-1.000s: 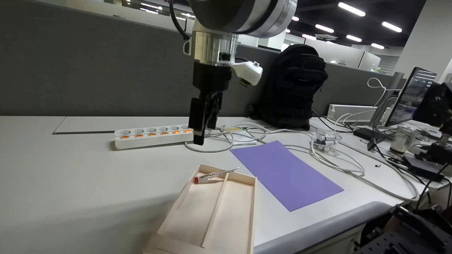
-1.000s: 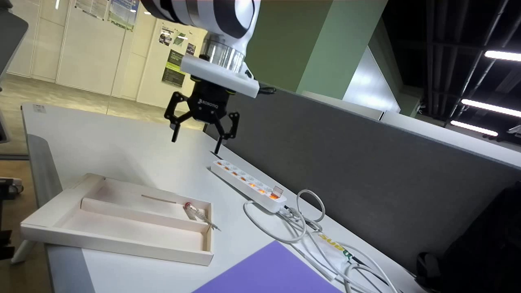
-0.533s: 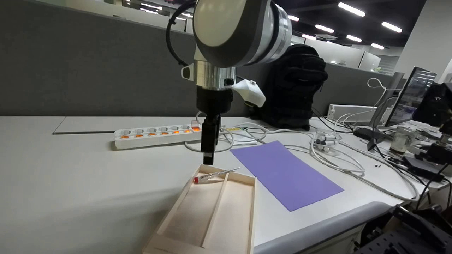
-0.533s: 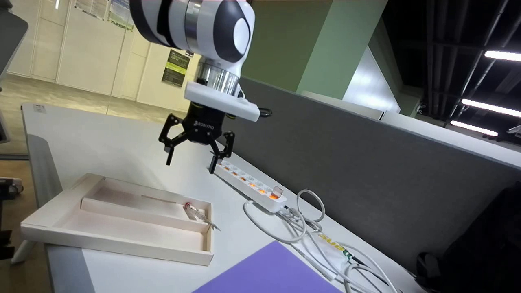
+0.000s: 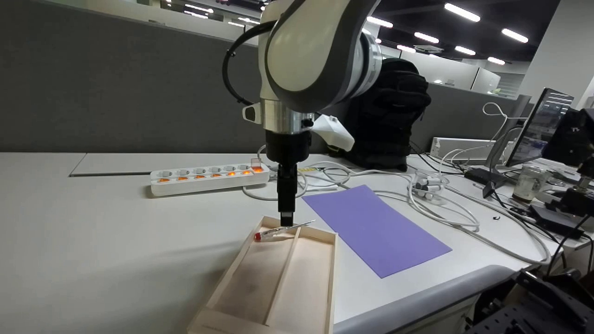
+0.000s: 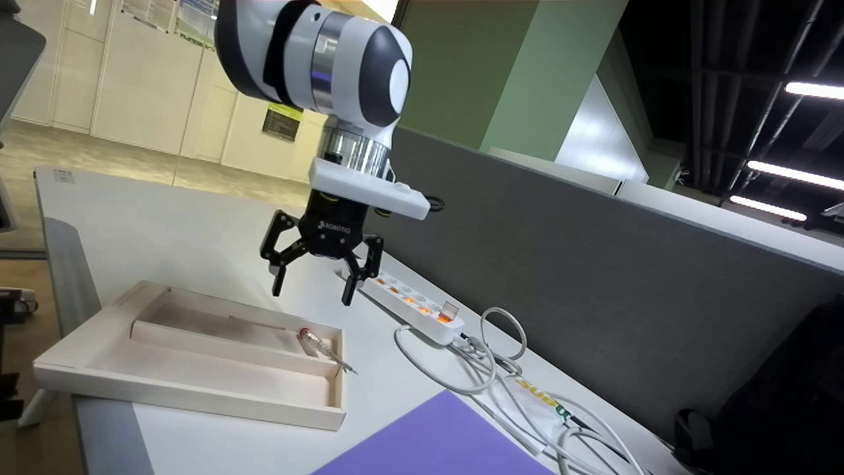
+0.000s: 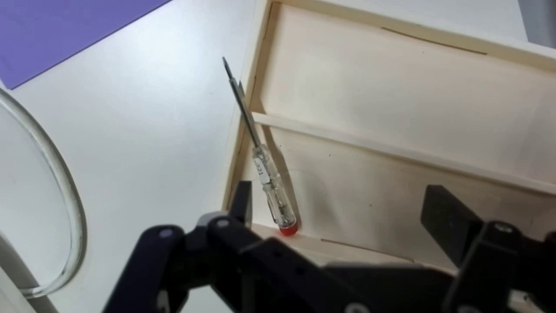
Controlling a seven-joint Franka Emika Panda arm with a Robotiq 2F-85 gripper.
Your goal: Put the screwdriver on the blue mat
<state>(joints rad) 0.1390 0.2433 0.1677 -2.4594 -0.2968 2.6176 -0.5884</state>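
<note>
grey partition (image 5: 125, 88) runs along the back of a white table (image 5: 116, 241), with ceiling lights (image 5: 462, 12) glowing beyond it. a big pale arm (image 5: 306, 51) with dark bands reaches over the table, and behind it a black backpack (image 5: 387, 111) sits by the partition. a monitor (image 5: 538, 127) stands well off to the side.

lower and flatter, a blue mat (image 5: 376, 227) — more violet than blue — lies on the table. near it, with a gap of table between them, is a pale wooden tray (image 6: 217, 366), split lengthwise into two compartments. farther back lies a white power strip (image 5: 209, 180), some of its orange switches lit, and a white cable (image 7: 76, 221) curls on the table.

the black gripper (image 6: 312, 298) hangs over the end of the tray — its fingers (image 6: 278, 284) are spread wide apart, above the screwdriver (image 7: 257, 147) and clear of it. that tool, smallest of all, lies tilted: its clear, red-capped handle is in the compartment farther from the mat, and its thin shaft crosses the end wall, the tip out past the rim.
</note>
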